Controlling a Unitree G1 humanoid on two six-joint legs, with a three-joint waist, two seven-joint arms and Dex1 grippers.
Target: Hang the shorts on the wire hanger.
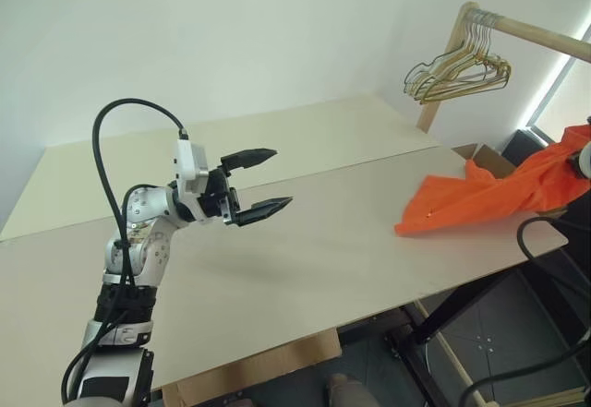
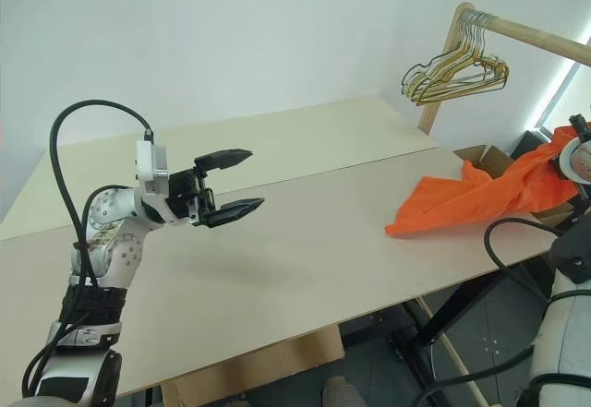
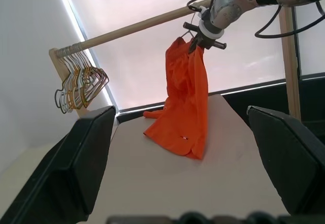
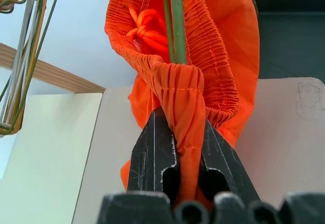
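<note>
1. Right gripper (image 4: 179,148) clamped on shorts (image 1: 480,195) waistband, lifted at 3 o'clock; lower end draped on table (image 1: 305,241).
2. Left gripper (image 1: 263,185) spread wide, empty, at 9 o'clock.
3. Hanger (image 4: 175,21) wire inside waistband.

My left pincer (image 1: 261,184): 2 black pointed fingers on a black base, white boxy camera housing behind. Silver jointed arm with small screws, thick black cable looping over it.
</note>
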